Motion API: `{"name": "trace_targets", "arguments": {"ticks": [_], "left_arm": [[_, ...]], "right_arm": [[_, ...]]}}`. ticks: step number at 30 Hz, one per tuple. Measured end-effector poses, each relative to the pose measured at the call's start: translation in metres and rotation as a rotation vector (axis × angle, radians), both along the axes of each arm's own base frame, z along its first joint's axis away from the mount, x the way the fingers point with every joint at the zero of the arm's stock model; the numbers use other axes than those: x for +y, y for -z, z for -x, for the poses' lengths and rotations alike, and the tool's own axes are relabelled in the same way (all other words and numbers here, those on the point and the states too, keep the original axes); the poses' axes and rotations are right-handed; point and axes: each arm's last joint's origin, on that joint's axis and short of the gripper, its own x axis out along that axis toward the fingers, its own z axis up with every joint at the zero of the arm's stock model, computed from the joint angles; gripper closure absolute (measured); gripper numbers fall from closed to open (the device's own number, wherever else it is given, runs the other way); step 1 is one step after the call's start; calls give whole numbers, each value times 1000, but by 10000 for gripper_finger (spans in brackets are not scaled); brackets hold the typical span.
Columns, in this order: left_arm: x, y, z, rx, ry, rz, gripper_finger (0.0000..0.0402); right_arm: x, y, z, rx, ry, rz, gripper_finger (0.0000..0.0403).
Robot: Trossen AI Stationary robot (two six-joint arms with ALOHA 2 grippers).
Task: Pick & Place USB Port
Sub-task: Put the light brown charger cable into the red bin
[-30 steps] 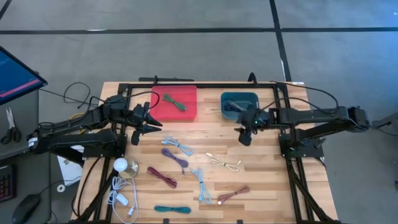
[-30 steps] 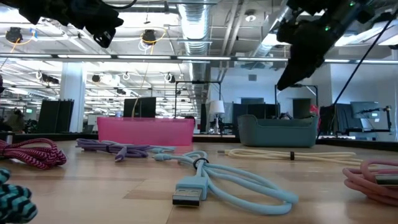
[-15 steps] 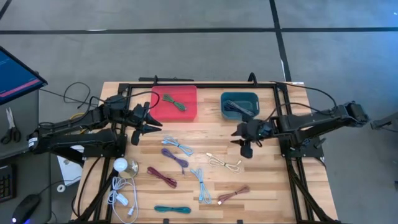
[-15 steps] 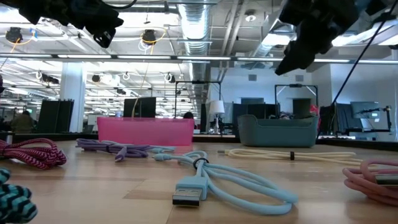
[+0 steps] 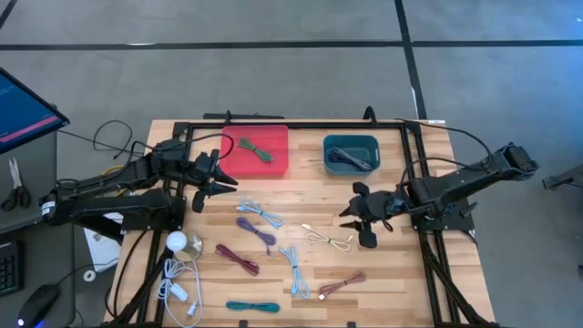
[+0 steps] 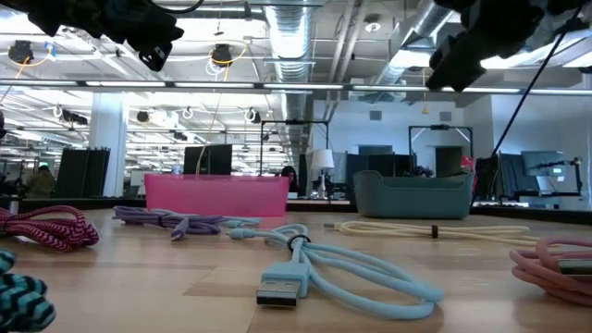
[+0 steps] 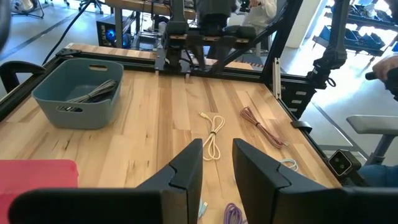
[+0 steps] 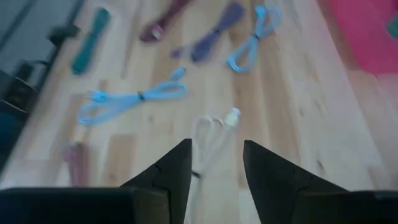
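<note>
Beside the blue bin (image 5: 352,153), right end effector (image 5: 356,217) open above cream cable (image 5: 330,240), apparently clear

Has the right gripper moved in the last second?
Yes. The right gripper has left the blue bin and come toward the table's front edge, now open beside the cream cable.

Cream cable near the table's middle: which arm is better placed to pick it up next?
Right. The right gripper, fingers open, hangs beside the cream cable, which lies ahead in its wrist view. The left gripper waits by the red bin.
</note>
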Motion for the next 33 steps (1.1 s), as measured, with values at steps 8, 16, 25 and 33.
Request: {"name": "trace_targets", "arguments": {"ticks": [8, 16, 25, 33], "left_arm": [[0, 0, 0, 0, 0, 0, 314], [0, 0, 0, 1, 0, 0, 314], [0, 0, 0, 3, 0, 1, 314], [0, 0, 0, 3, 0, 1, 314]], "right_arm": [[16, 2, -7, -22, 62, -163, 272], [31, 42, -23, 150, 98, -151, 272], [40, 83, -33, 304, 200, -135, 272], [43, 95, -34, 360, 226, -165, 272]]}}
